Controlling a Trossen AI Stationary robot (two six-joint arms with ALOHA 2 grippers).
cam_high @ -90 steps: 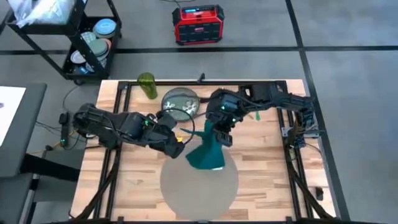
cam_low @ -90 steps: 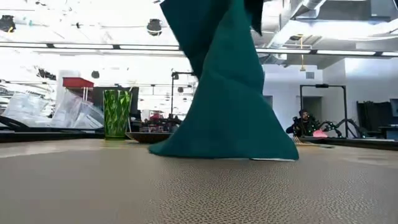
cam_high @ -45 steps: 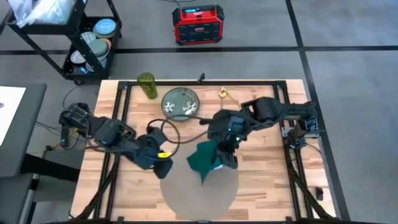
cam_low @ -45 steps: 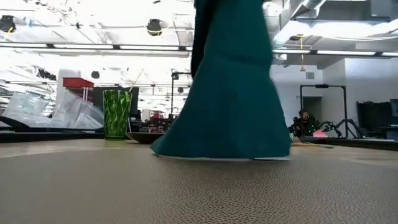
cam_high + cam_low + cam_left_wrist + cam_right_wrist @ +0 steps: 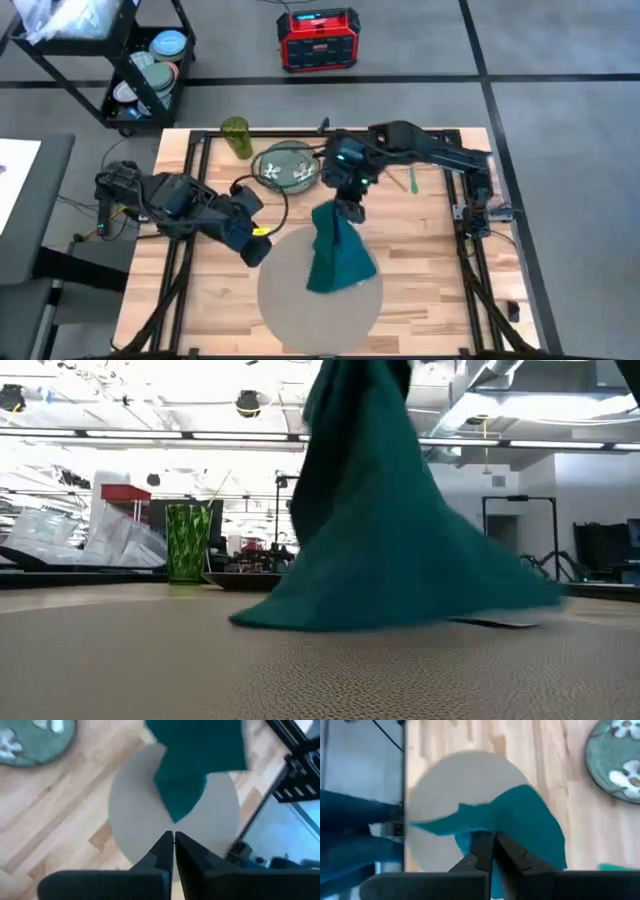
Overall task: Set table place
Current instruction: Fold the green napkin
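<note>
A teal cloth hangs from my right gripper, which is shut on it above the far part of the round grey-beige placemat on the wooden table. The cloth's lower end rests spread on the mat. My left gripper hovers shut and empty by the mat's left rim; in its wrist view its fingertips meet above the mat, with the cloth beyond them. My right gripper pinches the cloth's bunched top between its two fingers, coming from above and pointing down. The cloth hangs below the fingers and widens downward. Its lower edge lies on the placemat.
A green floral plate and a green glass stand at the table's far side. A thin utensil lies at the far right. Black rails run along the table's sides. A shelf cart stands beyond the far left corner.
My right gripper carried the cloth toward the near edge, then back toward the far edge. The cloth's lower end stayed on the mat and has spread wider. My left gripper has drawn away from the cloth toward the table's left.
</note>
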